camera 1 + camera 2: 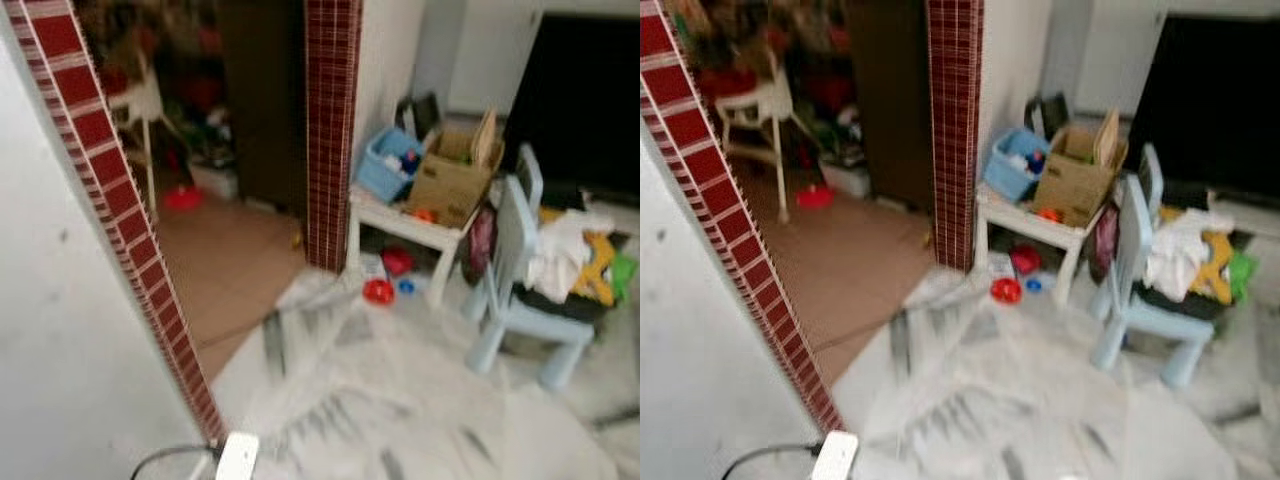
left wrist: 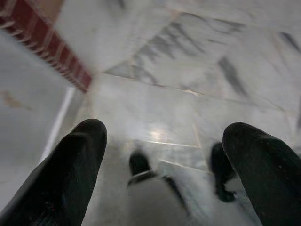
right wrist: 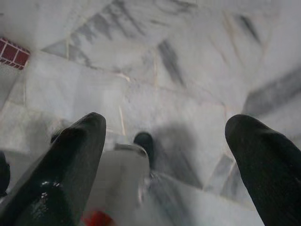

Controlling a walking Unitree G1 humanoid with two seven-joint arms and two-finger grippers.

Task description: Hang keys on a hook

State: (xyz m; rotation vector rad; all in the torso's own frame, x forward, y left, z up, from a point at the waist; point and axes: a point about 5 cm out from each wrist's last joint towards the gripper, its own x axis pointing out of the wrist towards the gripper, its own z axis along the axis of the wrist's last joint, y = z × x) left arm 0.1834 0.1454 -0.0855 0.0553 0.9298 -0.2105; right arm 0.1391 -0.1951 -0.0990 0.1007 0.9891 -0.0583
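Both arms hang over the marble floor, fingers wide apart and holding nothing.

The left gripper (image 2: 164,155) and the right gripper (image 3: 164,146) point down at the grey-veined marble floor (image 1: 400,400), each with its two black fingers spread wide and nothing between them. The head views are a little blurred. A white wall (image 1: 60,330) edged with red tile (image 1: 110,190) stands on the robot's left, and a red tiled pillar (image 1: 330,130) is ahead. Near the pillar is a small white table (image 1: 400,225) with a cardboard box (image 1: 450,175) and a blue basket (image 1: 385,160) on it, and a pale blue chair (image 1: 520,290) just beside it. I cannot tell where the keys or the hook are.
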